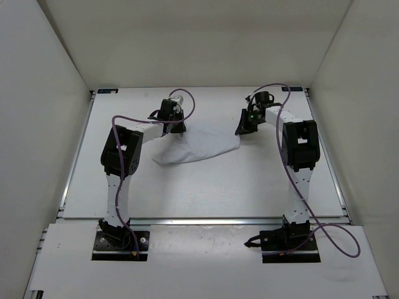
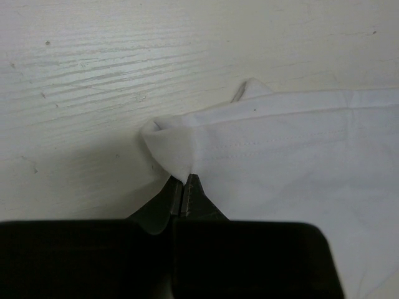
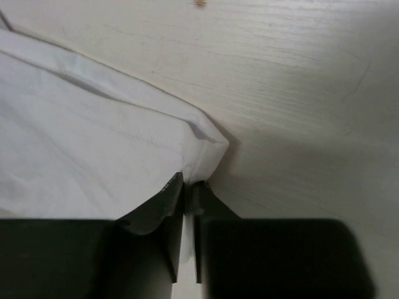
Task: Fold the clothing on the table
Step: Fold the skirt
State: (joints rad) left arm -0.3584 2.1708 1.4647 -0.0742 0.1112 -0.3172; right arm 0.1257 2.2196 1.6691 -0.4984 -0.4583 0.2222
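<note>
The white clothing (image 1: pixel 199 146) lies stretched across the far middle of the table (image 1: pixel 206 190), between my two grippers. My left gripper (image 1: pixel 176 129) sits at its left far corner. In the left wrist view the left gripper (image 2: pixel 184 180) is shut, pinching a folded-over corner of the clothing (image 2: pixel 280 143). My right gripper (image 1: pixel 244 131) is at the garment's right far corner. The right wrist view shows the right gripper (image 3: pixel 190 182) closed on the hemmed corner of the clothing (image 3: pixel 93 156), with fabric running down between the fingers.
White enclosure walls (image 1: pixel 56 93) stand on the left, right and far sides of the table. Purple cables (image 1: pixel 336 237) loop beside both arms. The arm bases (image 1: pixel 121 243) are bolted at the near edge.
</note>
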